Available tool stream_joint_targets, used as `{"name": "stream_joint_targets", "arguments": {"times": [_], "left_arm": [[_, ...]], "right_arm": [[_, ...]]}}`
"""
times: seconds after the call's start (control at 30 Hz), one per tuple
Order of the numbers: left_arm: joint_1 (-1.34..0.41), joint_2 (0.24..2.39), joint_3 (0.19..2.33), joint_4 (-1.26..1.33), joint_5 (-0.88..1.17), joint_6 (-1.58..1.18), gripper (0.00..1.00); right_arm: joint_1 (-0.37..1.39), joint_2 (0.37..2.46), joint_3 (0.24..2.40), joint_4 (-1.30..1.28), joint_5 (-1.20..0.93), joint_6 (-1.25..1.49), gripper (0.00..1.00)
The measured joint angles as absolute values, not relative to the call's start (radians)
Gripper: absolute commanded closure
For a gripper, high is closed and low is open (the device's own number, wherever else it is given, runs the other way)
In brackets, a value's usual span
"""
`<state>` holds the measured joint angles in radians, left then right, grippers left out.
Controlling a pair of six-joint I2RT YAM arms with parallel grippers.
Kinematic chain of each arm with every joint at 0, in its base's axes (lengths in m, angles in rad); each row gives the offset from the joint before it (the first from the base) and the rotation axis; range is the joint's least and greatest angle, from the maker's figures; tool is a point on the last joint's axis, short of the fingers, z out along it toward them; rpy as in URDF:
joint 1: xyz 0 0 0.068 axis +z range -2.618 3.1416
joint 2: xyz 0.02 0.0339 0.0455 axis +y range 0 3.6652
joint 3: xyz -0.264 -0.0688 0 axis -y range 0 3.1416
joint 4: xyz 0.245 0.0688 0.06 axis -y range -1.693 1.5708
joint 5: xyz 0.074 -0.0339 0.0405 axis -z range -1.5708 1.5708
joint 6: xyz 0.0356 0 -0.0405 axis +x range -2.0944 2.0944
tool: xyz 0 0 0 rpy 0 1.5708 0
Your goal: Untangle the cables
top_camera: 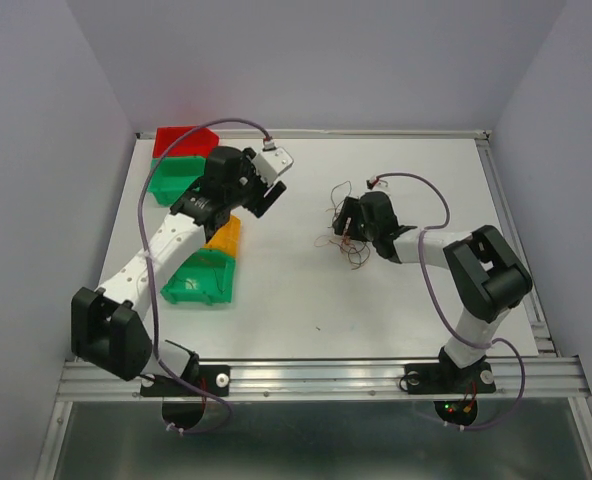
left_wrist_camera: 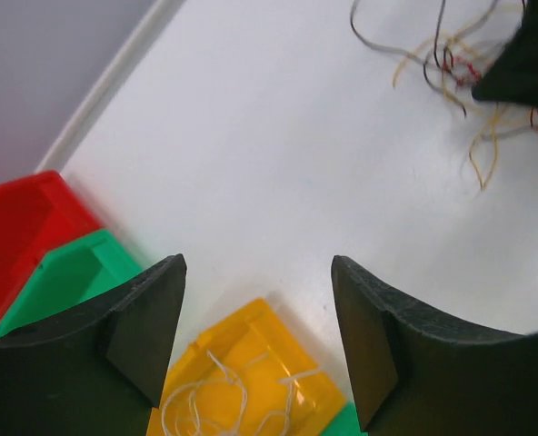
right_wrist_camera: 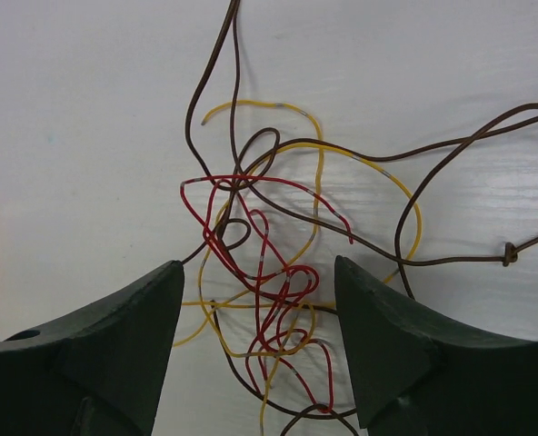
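tangle colours on a white worktop (left_wrist_camera: 278, 154)
the cables (right_wrist_camera: 267, 282) were red, yellow and brown, plus whitish strands (left_wrist_camera: 205, 400); there were a red bin (left_wrist_camera: 19, 232), two green bins (left_wrist_camera: 64, 277) and an orange-yellow bin (left_wrist_camera: 251, 350), all plain.

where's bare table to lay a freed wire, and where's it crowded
Free: between the yellow bin and the cables, and the near table strip by the arm bases. Crowded: under the right gripper, and the left-edge bins.

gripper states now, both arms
left gripper: open, empty
right gripper: open, straddling the cables, not gripping
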<state>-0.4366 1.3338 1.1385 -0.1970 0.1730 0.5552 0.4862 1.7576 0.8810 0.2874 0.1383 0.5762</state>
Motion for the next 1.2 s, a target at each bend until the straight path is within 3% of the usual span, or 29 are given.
{"name": "stream_joint_targets", "arguments": {"times": [0.03,0.17,0.2,0.27,0.47,0.77,1.2], "left_arm": [[-0.438,1.378,1.199,-0.183,0.179,0.528,0.24],[-0.436,1.522,1.381,-0.082,0.205,0.416,0.25],[-0.434,1.554,1.407,-0.045,0.218,0.384,0.25],[-0.432,1.580,1.414,0.001,0.237,0.349,0.25],[-0.432,1.588,1.212,0.151,0.308,0.283,0.25],[-0.443,1.588,1.103,0.235,0.439,0.244,0.25],[-0.444,1.547,1.026,0.329,0.630,0.252,0.24]], "right_arm": [[0.492,1.760,0.881,0.282,0.136,0.576,0.34],[0.501,1.761,0.881,0.274,0.130,0.580,0.74],[0.505,1.762,0.881,0.273,0.126,0.577,0.90],[0.509,1.763,0.883,0.267,0.116,0.583,0.99],[0.545,1.711,0.886,0.221,0.091,0.580,0.99],[0.569,1.371,0.886,0.233,0.056,0.562,0.99],[0.569,1.341,0.853,0.228,0.048,0.554,1.00]]}}
